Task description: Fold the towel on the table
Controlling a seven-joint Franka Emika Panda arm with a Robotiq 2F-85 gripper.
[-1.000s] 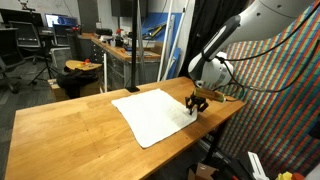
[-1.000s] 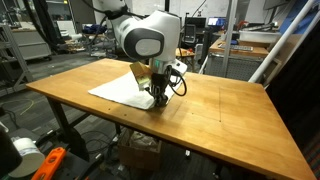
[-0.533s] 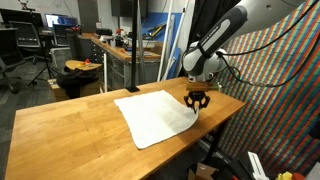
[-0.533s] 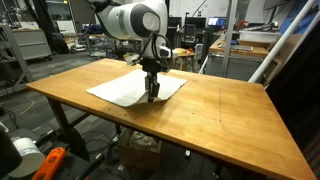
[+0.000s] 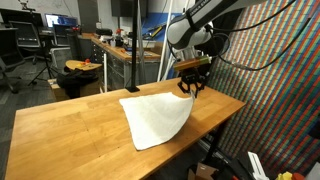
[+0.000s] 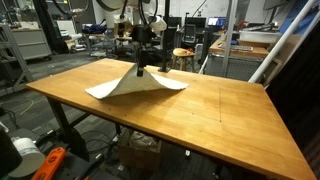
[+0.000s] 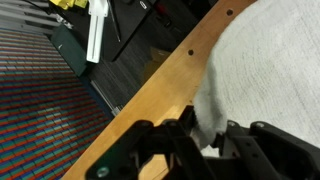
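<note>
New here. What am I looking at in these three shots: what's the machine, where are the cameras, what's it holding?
It is a single robot arm ending in a two-finger end effector. Two pictures come from cameras standing apart from the robot, looking at the same wooden table from different spots. The third comes from a camera on the wrist, so it shows the end effector close up with cloth pinched in it. One thing lies on the table: a thin white towel. The end effector is shut on one corner and holds it up off the wood, so the cloth rises like a tent while the rest lies flat. The workshop clutter behind is just background.
</note>
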